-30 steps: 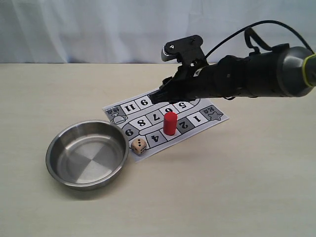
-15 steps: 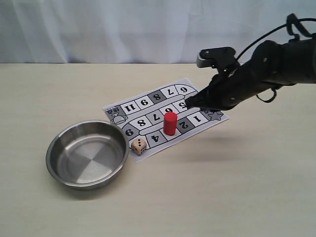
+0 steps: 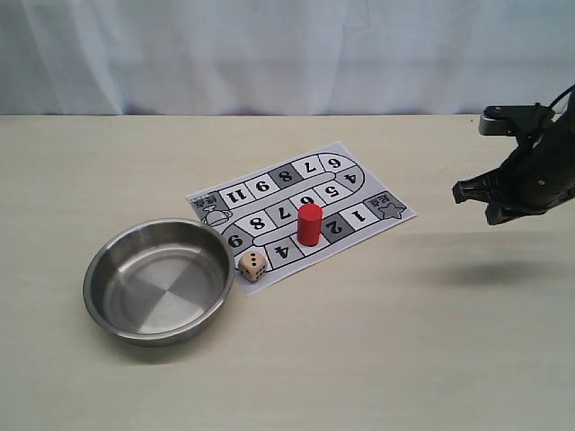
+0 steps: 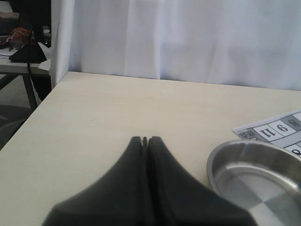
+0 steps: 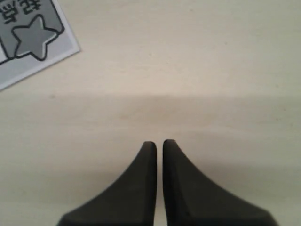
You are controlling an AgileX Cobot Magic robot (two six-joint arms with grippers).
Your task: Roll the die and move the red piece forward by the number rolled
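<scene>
The red piece stands upright on the numbered board, between squares 2 and 4. The die rests at the board's near edge, close against the steel bowl. My right gripper hovers over bare table to the right of the board, far from both pieces. Its jaws are shut with only a thin slit and nothing between them. The left gripper is shut and empty, high over the table beside the bowl. It is out of the exterior view.
The bowl has nothing in it. The board's star corner shows in the right wrist view, and its "11" end in the left wrist view. A white curtain hangs behind the table. The table's side edge is near the left gripper.
My right arm has drawn back to the right, from above the board to beyond its right edge. The red piece, die and bowl have not moved.
</scene>
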